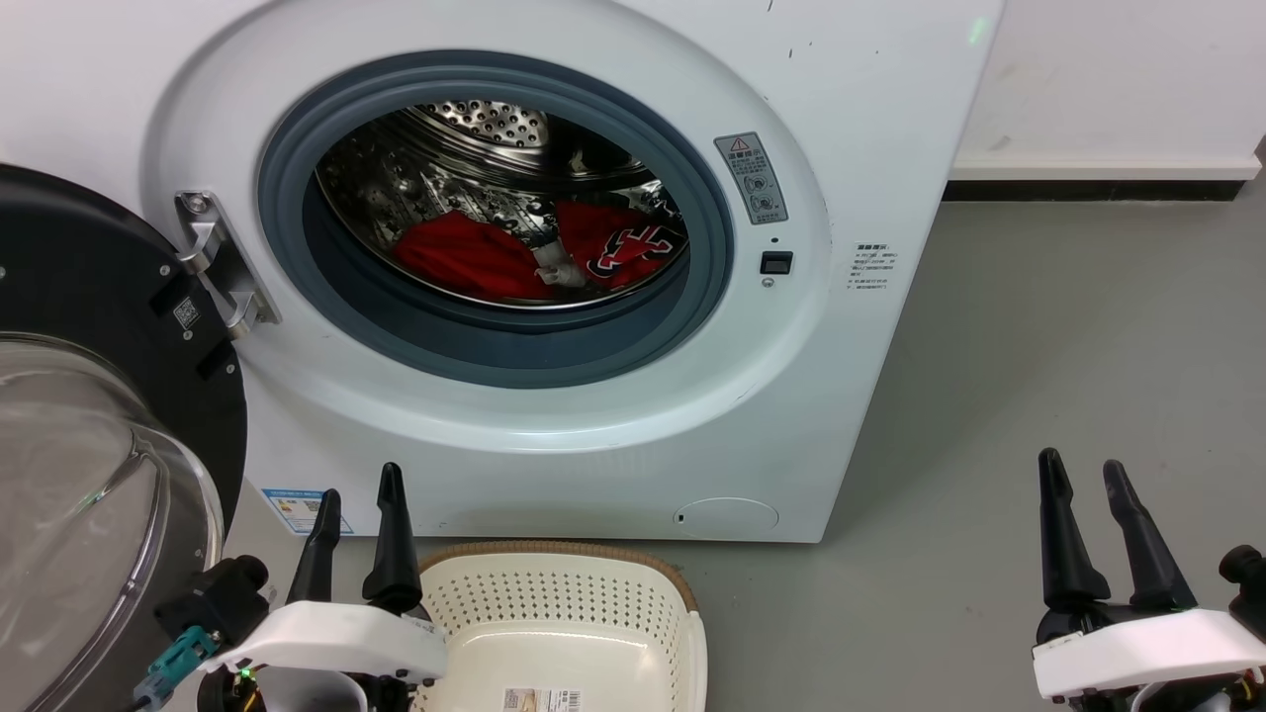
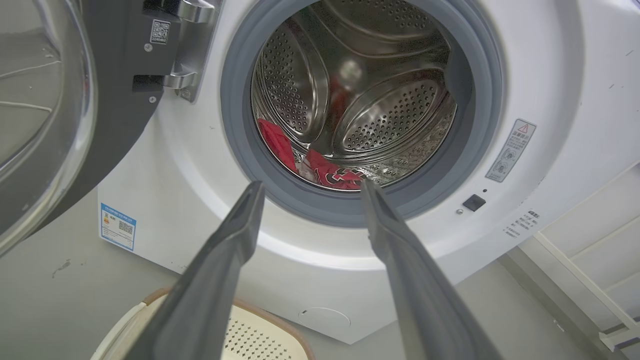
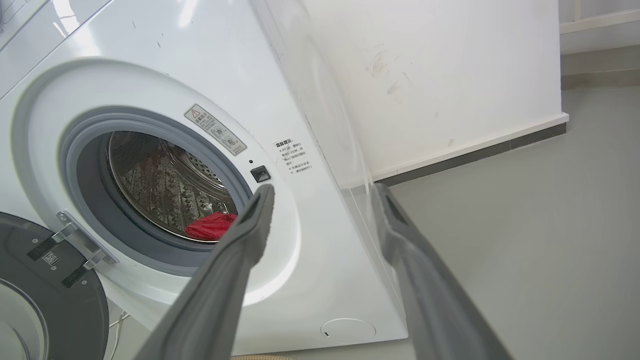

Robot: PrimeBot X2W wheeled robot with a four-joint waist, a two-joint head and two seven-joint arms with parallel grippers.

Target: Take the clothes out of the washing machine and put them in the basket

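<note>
Nothing done yet: clothes (image 1: 514,255) lie in the washing machine (image 1: 593,440), none seen in the basket (image 1: 554,593); left claw (image 1: 360,483) and right claw (image 1: 1080,461) spread, empty.

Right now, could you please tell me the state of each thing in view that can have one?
washing machine: drum loaded, not yet emptied.
door: swung wide open on the robot's left.
clothes: crumpled at the bottom of the drum.
basket: on the floor before the machine, nothing in its visible part.
left gripper: open, empty.
right gripper: open, empty.
</note>
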